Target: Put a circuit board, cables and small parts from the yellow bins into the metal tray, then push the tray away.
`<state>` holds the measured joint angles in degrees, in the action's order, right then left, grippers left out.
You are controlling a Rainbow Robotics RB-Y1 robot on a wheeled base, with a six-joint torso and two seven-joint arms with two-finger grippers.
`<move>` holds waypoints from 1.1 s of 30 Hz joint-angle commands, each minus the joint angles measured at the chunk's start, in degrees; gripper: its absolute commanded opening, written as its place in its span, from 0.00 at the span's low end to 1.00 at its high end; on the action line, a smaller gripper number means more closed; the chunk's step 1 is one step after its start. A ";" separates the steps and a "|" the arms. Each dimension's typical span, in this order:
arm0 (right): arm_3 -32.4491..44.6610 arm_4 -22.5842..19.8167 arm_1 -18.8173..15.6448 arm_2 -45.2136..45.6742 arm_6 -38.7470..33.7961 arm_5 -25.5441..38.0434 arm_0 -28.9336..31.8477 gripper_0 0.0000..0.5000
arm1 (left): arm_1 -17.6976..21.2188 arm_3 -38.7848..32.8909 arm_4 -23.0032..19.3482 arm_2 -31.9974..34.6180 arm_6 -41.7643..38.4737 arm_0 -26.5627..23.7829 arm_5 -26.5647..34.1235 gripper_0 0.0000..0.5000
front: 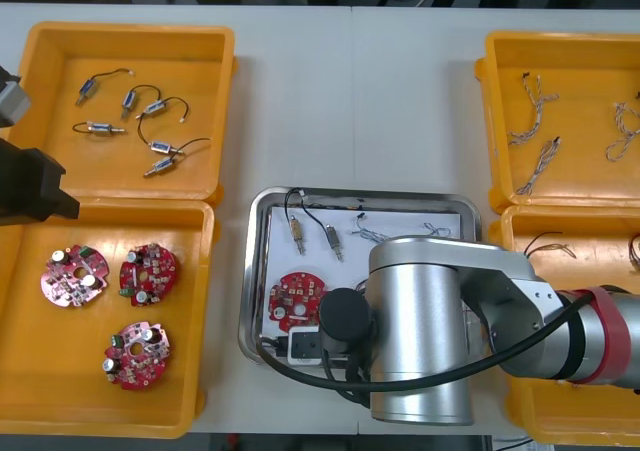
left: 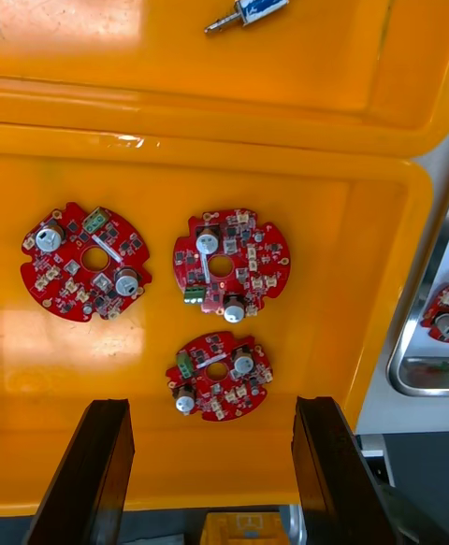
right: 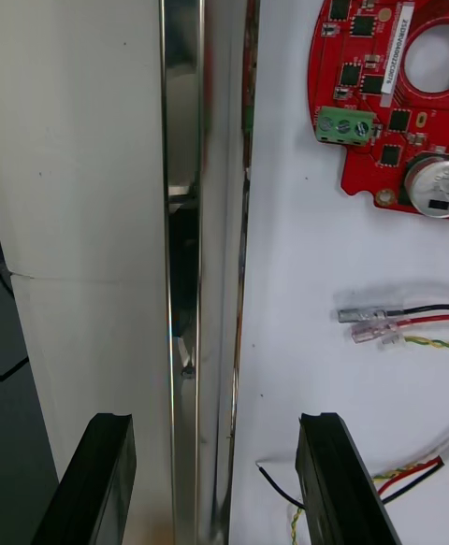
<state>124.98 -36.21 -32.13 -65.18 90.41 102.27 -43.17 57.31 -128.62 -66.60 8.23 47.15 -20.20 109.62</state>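
Light table (front: 300,91) carries the metal tray (right: 201,227); our right gripper (right: 215,425), fingers apart, straddles its near rim. Inside we see a red circuit board (right: 393,78) beyond the fingers, cables (right: 416,313) and small metal parts (front: 297,233). Our left gripper (left: 210,409), fingers spread, hangs over three boards (left: 231,263) in the near-left yellow bin (left: 360,218).

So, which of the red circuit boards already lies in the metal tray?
The lone board on the tray's white floor, by the open right gripper straddling its rim. The other three lie in the near left yellow bin, under the left gripper.
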 commanded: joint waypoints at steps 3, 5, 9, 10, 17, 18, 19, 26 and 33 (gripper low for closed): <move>-1.32 3.17 2.42 -1.17 0.03 -0.76 0.89 1.00 | 1.05 -2.95 1.20 3.37 5.41 3.32 0.38 1.00; -1.58 4.04 2.42 -1.35 -0.23 -0.84 1.59 1.00 | 0.34 -3.74 2.26 3.81 6.38 4.38 0.38 1.00; -1.58 5.28 2.51 -1.53 -0.32 -0.84 3.00 1.00 | -0.27 -4.09 3.75 4.25 9.37 6.22 0.38 1.00; -1.58 5.63 2.51 -1.53 -0.32 -0.84 3.53 1.00 | -0.45 -4.18 3.93 4.68 10.07 6.84 0.38 1.00; -1.58 8.35 3.13 -1.53 -0.41 -1.02 6.96 1.00 | -1.15 -4.35 3.93 6.71 11.13 8.68 0.38 1.00; -1.58 9.05 3.39 -1.53 -0.41 -1.02 7.40 1.00 | -1.06 -4.44 3.93 6.97 11.21 8.86 0.38 1.00; -1.58 9.41 3.57 -1.53 -0.41 -1.02 7.66 1.00 | -1.15 -4.53 3.93 7.15 11.30 8.86 0.38 1.00; -2.64 12.04 4.80 -3.11 -0.41 -1.02 8.01 1.00 | -1.15 -4.53 4.81 8.02 11.39 8.95 0.38 1.00; -4.13 13.71 5.32 -3.64 -0.32 -1.99 8.01 1.00 | -1.24 -4.44 5.86 8.02 11.48 9.03 0.38 1.00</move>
<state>120.65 -23.19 -28.29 -67.78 90.41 101.17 -35.70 56.79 -131.43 -61.40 14.39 56.57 -12.04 109.62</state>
